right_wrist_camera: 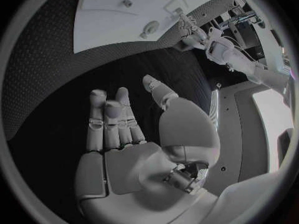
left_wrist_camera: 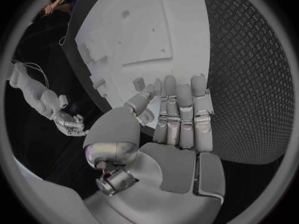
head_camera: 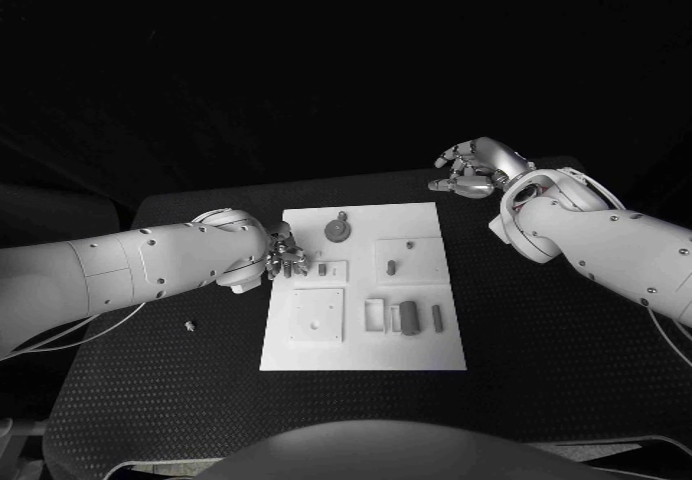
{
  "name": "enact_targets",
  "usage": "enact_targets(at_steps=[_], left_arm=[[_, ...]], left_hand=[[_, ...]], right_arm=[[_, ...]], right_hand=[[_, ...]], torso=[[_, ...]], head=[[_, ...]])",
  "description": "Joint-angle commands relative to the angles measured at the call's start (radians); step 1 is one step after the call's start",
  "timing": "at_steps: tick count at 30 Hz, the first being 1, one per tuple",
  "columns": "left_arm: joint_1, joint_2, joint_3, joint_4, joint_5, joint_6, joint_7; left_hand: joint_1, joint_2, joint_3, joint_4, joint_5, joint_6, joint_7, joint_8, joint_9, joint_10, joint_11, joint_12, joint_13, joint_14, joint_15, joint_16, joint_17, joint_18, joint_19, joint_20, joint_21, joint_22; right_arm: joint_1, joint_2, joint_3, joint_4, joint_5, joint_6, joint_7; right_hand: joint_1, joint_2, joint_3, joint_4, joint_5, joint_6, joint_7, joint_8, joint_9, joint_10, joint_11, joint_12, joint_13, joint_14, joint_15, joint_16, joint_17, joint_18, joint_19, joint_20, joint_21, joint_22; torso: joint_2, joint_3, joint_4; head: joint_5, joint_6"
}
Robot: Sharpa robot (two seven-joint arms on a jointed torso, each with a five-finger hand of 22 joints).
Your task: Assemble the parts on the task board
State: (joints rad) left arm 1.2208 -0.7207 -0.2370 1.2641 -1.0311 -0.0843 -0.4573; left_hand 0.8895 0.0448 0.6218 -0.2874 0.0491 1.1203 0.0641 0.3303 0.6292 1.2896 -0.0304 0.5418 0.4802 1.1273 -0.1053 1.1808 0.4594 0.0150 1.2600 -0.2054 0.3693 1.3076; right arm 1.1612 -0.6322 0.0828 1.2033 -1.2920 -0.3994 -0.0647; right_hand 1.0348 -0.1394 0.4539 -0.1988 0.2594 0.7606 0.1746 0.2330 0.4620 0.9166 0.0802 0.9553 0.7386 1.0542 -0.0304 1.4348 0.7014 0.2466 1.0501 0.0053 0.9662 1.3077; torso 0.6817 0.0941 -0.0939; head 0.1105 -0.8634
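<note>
Task board (head_camera: 364, 330), a white plate, lies flat in the middle of the black surface (head_camera: 548, 340), with the left hand (head_camera: 284, 252) at its near-left edge and the right hand (head_camera: 473, 167) well apart from it, past its far right corner. Small grey parts sit on the board: a round part (head_camera: 338, 229) with a stem just beyond the left hand's fingertips, a small slotted block (head_camera: 333, 268) just beside those fingertips, a square plate (head_camera: 317, 315) on the board's near side from that hand, a raised square with a short peg (head_camera: 394, 266) farther toward the right arm, and a cluster of upright pieces (head_camera: 408, 317) beside the square plate.

In the left wrist view the left hand (left_wrist_camera: 177, 119) has its fingers laid straight and close together, reaching over the board's edge (left_wrist_camera: 187, 55), with the thumb bent in alongside them; nothing is seen in its grasp, though whether the fingertips touch the board I cannot tell.

The right hand (right_wrist_camera: 134, 134) hangs over the bare surface, fingers loosely extended and slightly curled, thumb apart from them, with nothing in it. A tiny loose piece (head_camera: 192, 325) lies on the surface under the left forearm, away from the board.
</note>
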Motion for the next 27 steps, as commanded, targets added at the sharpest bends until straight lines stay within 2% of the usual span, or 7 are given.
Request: enact_targets(at_steps=[1, 27], left_arm=[[-0.002, 0.003, -0.001, 0.005, 0.006, -0.006, -0.001], [-0.003, 0.006, -0.001, -0.001, -0.014, 0.005, -0.020]], left_hand=[[0.009, 0.011, 0.009, -0.001, 0.003, 0.006, -0.002, 0.005, 0.002, 0.006, 0.000, 0.006, -0.002, 0.012, -0.018, 0.007, -0.001, 0.016, 0.014, -0.012, 0.004, 0.023], [0.008, 0.010, 0.011, -0.002, 0.003, 0.010, -0.003, 0.005, 0.001, 0.010, -0.002, 0.006, -0.004, 0.015, -0.020, 0.009, -0.003, 0.016, 0.016, -0.014, 0.008, 0.023]], right_arm=[[0.000, 0.001, 0.001, 0.000, -0.001, 0.011, 0.002], [0.000, 0.000, 0.001, 0.000, -0.001, 0.013, 0.000]], right_hand=[[-0.005, 0.006, 0.000, 0.004, -0.001, -0.009, 0.016, 0.003, -0.001, -0.002, -0.003, 0.004, -0.002, -0.001, -0.002, -0.005, -0.001, 0.015, 0.000, -0.005, -0.007, 0.010], [-0.005, 0.006, 0.000, 0.004, -0.001, -0.010, 0.016, 0.003, -0.002, -0.002, -0.003, 0.004, -0.002, -0.001, -0.001, -0.005, -0.001, 0.015, 0.000, -0.005, -0.007, 0.010]], torso=[[0.000, -0.0006, 0.0004], [0.000, 0.0000, 0.0007]], head=[[-0.001, 0.000], [-0.002, -0.003]])
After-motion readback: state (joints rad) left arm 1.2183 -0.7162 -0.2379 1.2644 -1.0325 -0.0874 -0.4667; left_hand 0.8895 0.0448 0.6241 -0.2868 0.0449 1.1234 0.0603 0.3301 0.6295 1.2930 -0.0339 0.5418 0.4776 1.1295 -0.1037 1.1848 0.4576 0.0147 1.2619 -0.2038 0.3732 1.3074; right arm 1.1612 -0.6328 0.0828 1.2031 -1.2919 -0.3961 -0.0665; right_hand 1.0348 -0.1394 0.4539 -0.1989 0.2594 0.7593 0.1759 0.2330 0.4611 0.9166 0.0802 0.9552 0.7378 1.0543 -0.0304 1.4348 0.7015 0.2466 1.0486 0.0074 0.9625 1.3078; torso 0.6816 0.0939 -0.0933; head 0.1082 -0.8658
